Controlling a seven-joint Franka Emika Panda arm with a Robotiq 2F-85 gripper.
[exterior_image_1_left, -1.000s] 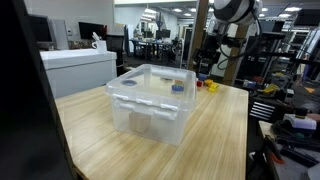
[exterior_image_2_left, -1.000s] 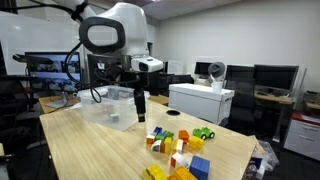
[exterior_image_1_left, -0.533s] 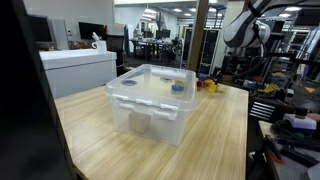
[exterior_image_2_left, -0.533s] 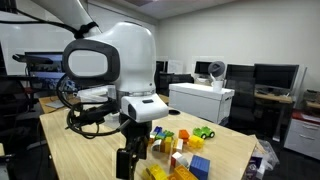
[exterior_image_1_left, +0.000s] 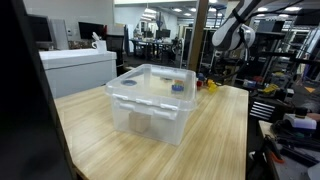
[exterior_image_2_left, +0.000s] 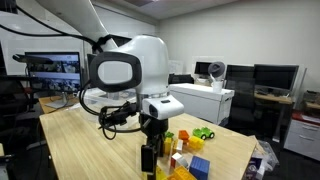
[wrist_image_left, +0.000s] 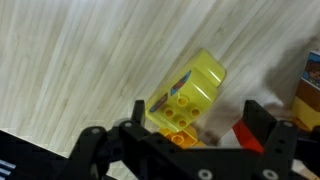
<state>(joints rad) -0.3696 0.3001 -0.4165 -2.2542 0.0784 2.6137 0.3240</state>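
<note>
My gripper (wrist_image_left: 200, 125) is open, its two black fingers hanging over the wooden table. A translucent yellow toy block (wrist_image_left: 185, 98) lies tilted between the fingers, with an orange block (wrist_image_left: 180, 138) under its near end and a red piece (wrist_image_left: 245, 135) by the right finger. In an exterior view my gripper (exterior_image_2_left: 148, 160) hangs low at the near edge of a pile of coloured blocks (exterior_image_2_left: 183, 148). In an exterior view the arm (exterior_image_1_left: 230, 30) stands beyond the table's far end, and the gripper tip cannot be made out there.
A clear plastic bin (exterior_image_1_left: 150, 100) with a tan-brown item inside (exterior_image_1_left: 177, 87) stands mid-table. A green toy (exterior_image_2_left: 203, 133) and a blue block (exterior_image_2_left: 198, 166) lie in the pile. A white cabinet (exterior_image_2_left: 200, 100) stands behind the table. Desks and monitors surround it.
The arm has swung away from the clear bin to the block pile and come down, so the gripper now sits low over the yellow block.
</note>
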